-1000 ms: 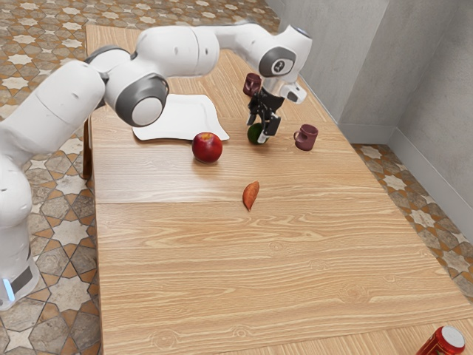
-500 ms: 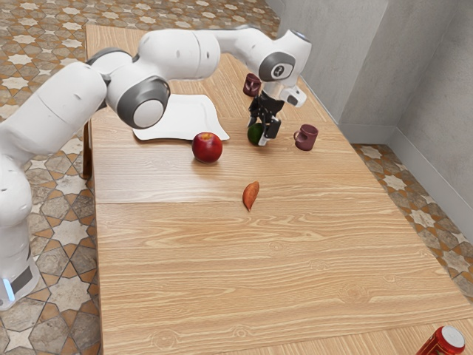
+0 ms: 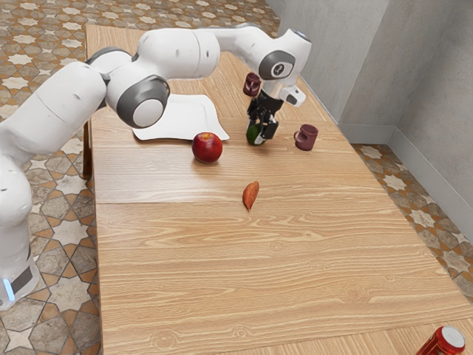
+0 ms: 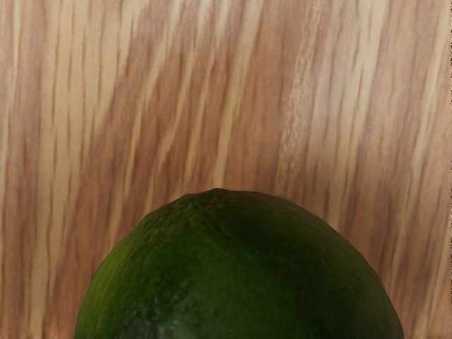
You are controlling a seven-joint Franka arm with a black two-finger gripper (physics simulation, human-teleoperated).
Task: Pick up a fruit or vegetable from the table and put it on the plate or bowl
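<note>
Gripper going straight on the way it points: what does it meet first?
The bare wooden table below the gripper, probably through the green lime it holds; nothing else lies in that line. Height is unclear.

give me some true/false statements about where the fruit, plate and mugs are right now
1. The gripper is closed on the lime. True.
2. The apple sits on the white plate. False: it rests on the table, just beside the plate's near edge.
3. Two dark red mugs stand on the table. True.
4. The orange vegetable lies on the plate. False: it lies on bare table, well apart from the plate.
</note>
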